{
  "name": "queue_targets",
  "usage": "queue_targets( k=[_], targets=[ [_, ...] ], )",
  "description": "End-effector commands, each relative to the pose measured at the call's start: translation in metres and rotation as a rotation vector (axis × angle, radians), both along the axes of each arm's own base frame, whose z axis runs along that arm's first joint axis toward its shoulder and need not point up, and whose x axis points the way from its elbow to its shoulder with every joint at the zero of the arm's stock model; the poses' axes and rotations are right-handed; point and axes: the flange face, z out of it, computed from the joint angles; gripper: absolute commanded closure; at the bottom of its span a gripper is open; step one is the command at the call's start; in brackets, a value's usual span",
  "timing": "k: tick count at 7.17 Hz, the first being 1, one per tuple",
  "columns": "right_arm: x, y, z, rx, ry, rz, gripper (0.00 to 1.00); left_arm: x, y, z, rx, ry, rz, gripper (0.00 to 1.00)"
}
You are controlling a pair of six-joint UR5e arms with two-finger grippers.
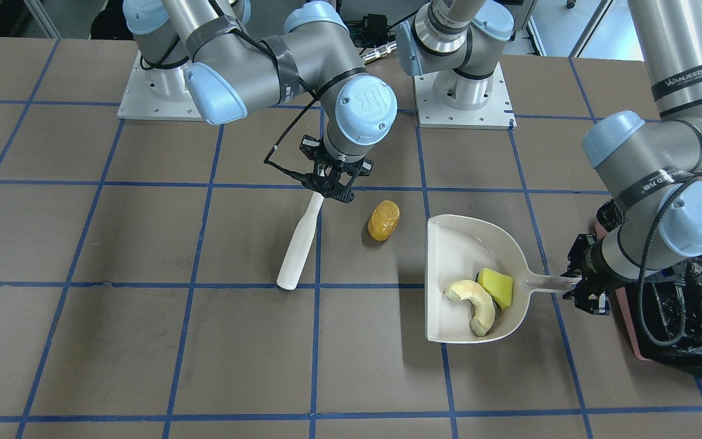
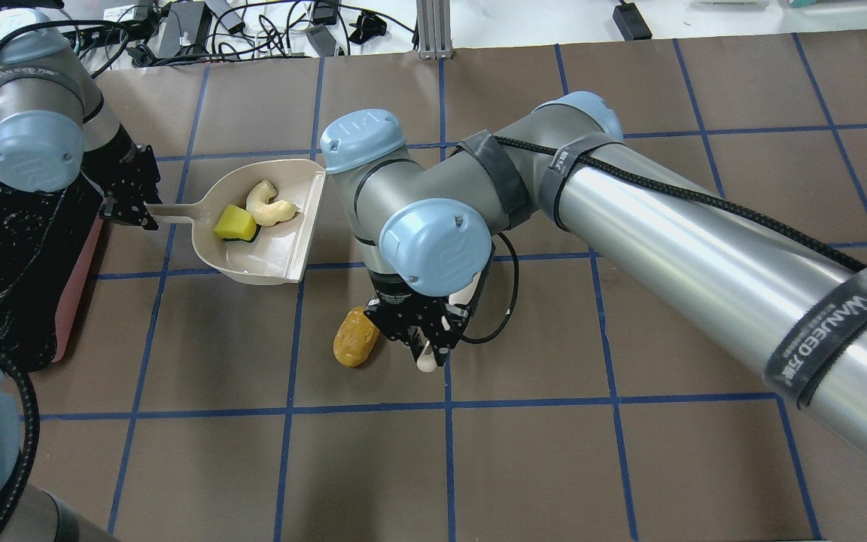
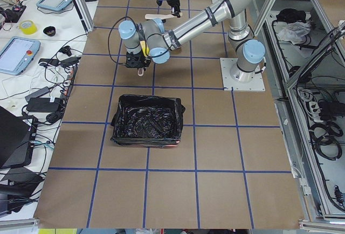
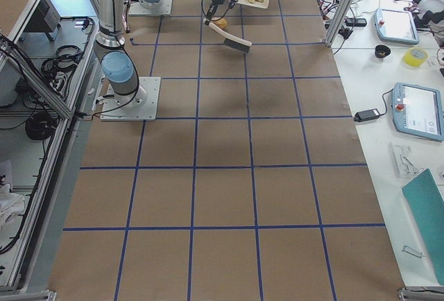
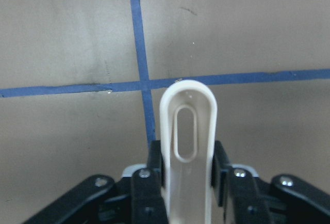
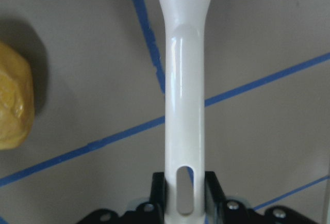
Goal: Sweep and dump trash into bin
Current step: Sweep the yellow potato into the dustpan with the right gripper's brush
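My left gripper (image 1: 575,283) (image 2: 141,214) is shut on the handle of the beige dustpan (image 1: 448,256) (image 2: 277,250), as the left wrist view (image 5: 188,164) shows. The pale crescent slice (image 1: 476,302) (image 2: 268,205) and the yellow-green wedge (image 1: 497,286) (image 2: 235,223) lie in the pan. My right gripper (image 1: 328,188) (image 2: 423,345) (image 6: 184,185) is shut on the white brush (image 1: 300,241) (image 6: 184,105). The golden-brown oval (image 1: 384,220) (image 2: 356,336) (image 6: 13,102) lies on the table between brush and pan. The pink bin (image 1: 692,317) (image 2: 12,263) (image 3: 148,121) with its black bag stands just beside my left gripper.
The brown table has a grid of blue tape lines (image 1: 314,341). Both arm bases (image 1: 464,97) stand at the robot's side of it. My right arm's forearm (image 2: 704,248) stretches across the table. Cables and devices (image 2: 200,19) lie beyond the far edge.
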Motion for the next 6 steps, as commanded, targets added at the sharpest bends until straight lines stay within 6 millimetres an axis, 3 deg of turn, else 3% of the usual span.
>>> queue_targets(
  k=[1,3,6],
  targets=[
    [0.033,0.036,-0.003,0.013,-0.007,-0.024,1.0,-0.004,0.026,0.013,-0.056,-0.1,-0.017,1.0],
    [0.051,0.059,-0.006,0.067,-0.04,-0.084,1.0,-0.011,0.062,0.008,-0.177,-0.168,-0.012,1.0],
    [0.075,0.075,-0.009,0.057,-0.055,-0.158,1.0,-0.029,0.119,-0.013,-0.189,-0.188,0.006,1.0]
  ],
)
